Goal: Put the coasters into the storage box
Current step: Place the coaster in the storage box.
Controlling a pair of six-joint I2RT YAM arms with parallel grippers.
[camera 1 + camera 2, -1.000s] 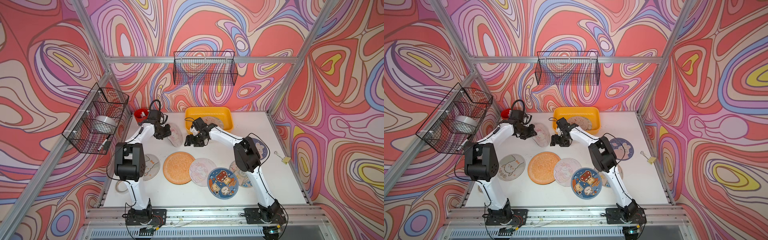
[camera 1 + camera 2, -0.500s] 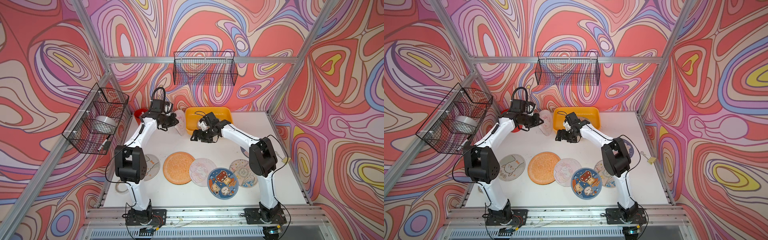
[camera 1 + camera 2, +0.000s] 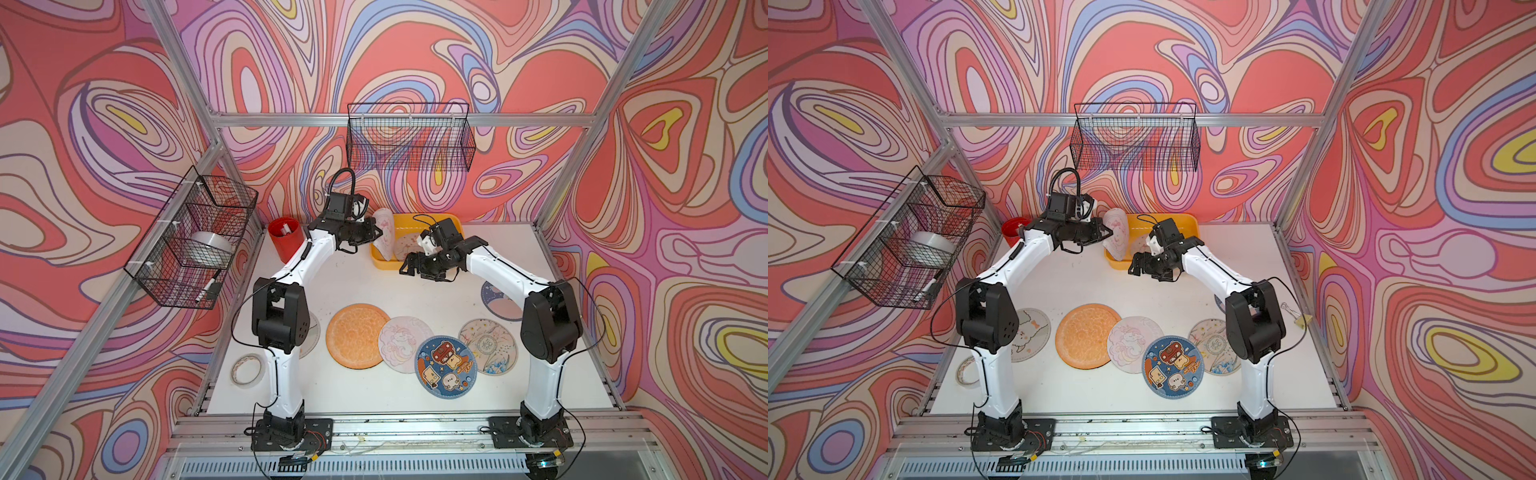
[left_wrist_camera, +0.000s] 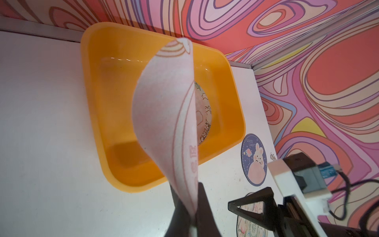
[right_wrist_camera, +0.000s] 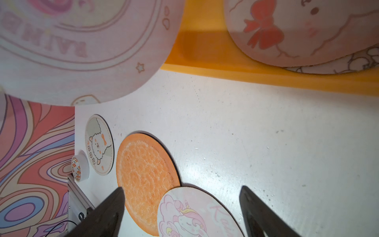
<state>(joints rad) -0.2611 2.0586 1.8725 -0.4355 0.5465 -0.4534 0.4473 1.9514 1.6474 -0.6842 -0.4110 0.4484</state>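
Beside storage box point(image 4: 119, 98) | blue coaster point(image 4: 255, 160) reads "GOOD LUCK"

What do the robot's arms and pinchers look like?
The left arm and right arm are white tubes with chunky black joints and thin black cables. The left gripper and right gripper are black, with two pointed fingers each.

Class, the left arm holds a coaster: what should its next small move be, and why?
Probably ease the left gripper slightly further over the storage box before releasing: it pinches the pink coaster on edge right by the box's rim, not yet over its middle.
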